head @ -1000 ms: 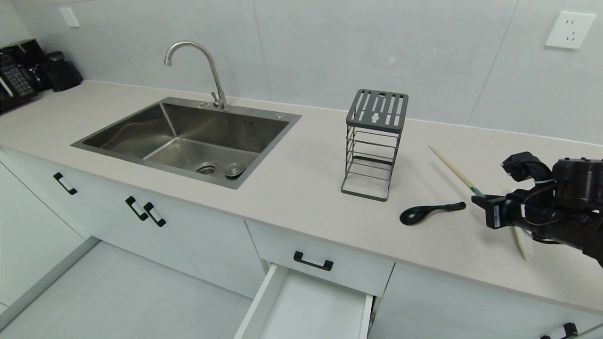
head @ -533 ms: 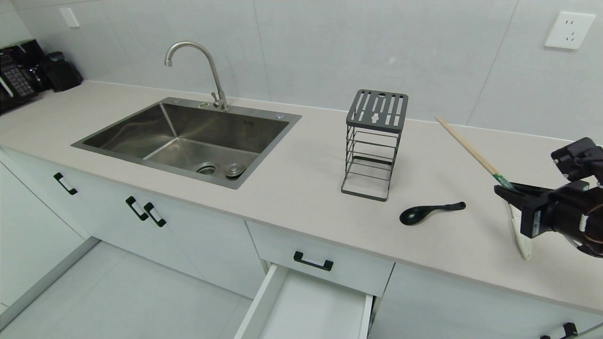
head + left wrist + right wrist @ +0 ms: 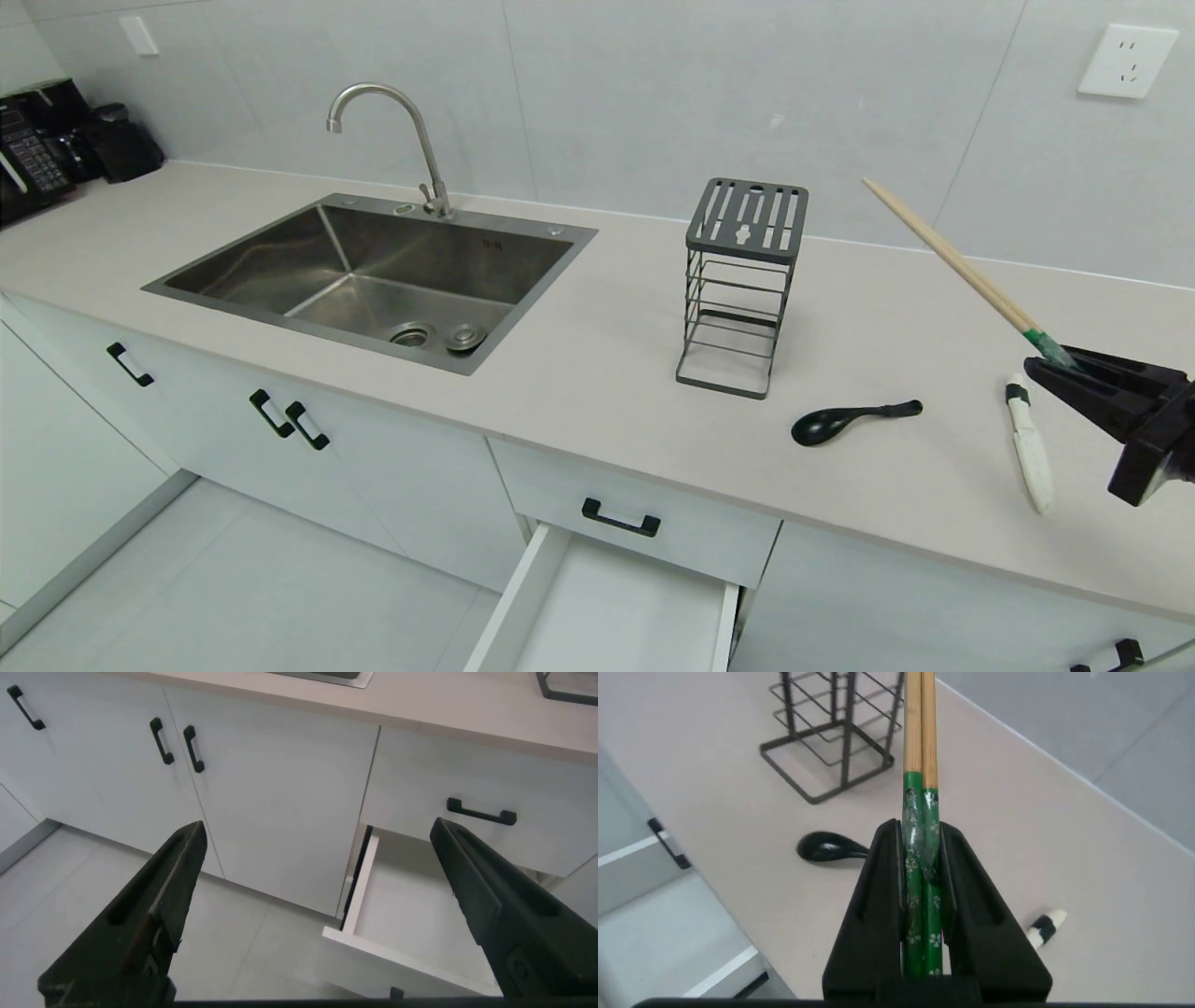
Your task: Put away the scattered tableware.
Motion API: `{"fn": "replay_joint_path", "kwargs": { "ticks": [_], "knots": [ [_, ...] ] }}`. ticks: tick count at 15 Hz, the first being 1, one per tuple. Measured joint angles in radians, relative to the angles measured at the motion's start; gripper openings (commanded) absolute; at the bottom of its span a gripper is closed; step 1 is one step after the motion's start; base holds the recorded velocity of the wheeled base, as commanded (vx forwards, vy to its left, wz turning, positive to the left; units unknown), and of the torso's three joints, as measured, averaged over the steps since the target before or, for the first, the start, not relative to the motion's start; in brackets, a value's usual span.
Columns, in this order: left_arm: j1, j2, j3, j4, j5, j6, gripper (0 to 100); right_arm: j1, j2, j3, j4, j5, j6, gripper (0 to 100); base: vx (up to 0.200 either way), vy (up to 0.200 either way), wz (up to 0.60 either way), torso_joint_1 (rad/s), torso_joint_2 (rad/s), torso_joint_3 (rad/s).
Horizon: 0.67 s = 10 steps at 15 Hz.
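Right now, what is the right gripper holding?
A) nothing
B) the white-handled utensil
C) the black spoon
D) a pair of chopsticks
D: the right gripper is shut on the green ends of the chopsticks, held up in the air, while the black spoon and the white-handled utensil lie on the countertop.

The pale counter (image 3: 597,373) has a steel sink (image 3: 280,252) set into it at the left. A dark wire rack (image 3: 742,285) stands upright right of the sink. A black spoon (image 3: 845,420) lies near the rack, and a white utensil with a black band (image 3: 1030,457) lies farther right. Black appliances (image 3: 56,140) sit at the far left.
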Motion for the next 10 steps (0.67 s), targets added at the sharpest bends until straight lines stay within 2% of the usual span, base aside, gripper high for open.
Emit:
{"fn": "replay_joint_path", "kwargs": {
  "ticks": [3,6,10],
  "knots": [
    [0.000,0.000,0.000,0.000,0.000,0.000,100,0.046,-0.012,0.000,0.000,0.052,-0.017,0,0.000,0.000,0.00,0.000,0.00,0.000],
    [0.000,0.000,0.000,0.000,0.000,0.000,100,0.141,0.004,-0.004,0.004,0.114,-0.017,0,0.000,0.000,0.00,0.000,0.00,0.000],
    [0.000,0.000,0.000,0.000,0.000,0.000,100,0.272,0.117,-0.051,0.010,0.133,-0.016,0,0.000,0.000,0.00,0.000,0.00,0.000]
  ]
}}
